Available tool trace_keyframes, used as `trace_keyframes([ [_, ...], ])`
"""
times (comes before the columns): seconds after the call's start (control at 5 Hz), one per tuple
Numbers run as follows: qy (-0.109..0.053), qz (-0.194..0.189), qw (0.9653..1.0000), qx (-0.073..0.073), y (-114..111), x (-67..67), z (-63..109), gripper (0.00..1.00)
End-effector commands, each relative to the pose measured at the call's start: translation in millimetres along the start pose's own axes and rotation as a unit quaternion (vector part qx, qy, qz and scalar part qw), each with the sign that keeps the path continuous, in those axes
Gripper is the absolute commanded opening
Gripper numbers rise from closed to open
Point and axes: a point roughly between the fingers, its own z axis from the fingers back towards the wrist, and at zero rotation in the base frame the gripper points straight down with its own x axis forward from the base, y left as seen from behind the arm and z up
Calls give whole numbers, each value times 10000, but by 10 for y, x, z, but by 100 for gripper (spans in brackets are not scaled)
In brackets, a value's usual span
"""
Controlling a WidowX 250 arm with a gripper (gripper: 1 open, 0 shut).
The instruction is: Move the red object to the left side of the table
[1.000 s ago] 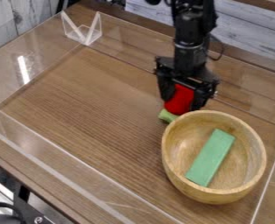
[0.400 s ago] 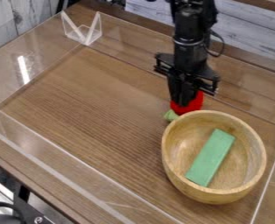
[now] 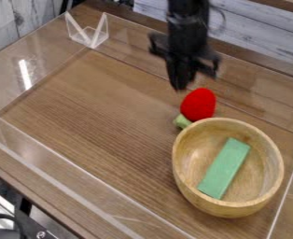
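We see the gripper (image 3: pixel 194 63) above the right half of the wood-grain surface (image 3: pixel 93 117), blurred and dark, its fingers clenched together. The red object (image 3: pixel 199 103) lies on the surface below it, apart from the fingers, right of the middle and just beyond the far rim of the round wooden bowl (image 3: pixel 183 168). Its light green stub (image 3: pixel 182 121) points toward the near left. The bowl sits at the near right, and in it we find a flat green block (image 3: pixel 224 169), lying at a slant with its far end toward the right. At the far left we make out a small clear angular piece (image 3: pixel 88 31).
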Motion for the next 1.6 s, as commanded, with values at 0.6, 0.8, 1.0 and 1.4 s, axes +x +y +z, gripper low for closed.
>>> trace_keyframes([
  [0.6,-123,-406,9990,-138,-157,-87,-105,100],
  [0.8,-44,-406,9990,-188,-273,-32,-188,100],
  [1.0,-14,-453,9987,-254,-439,74,-303,100],
  [1.4,86,-615,9975,-332,-307,291,-524,0],
])
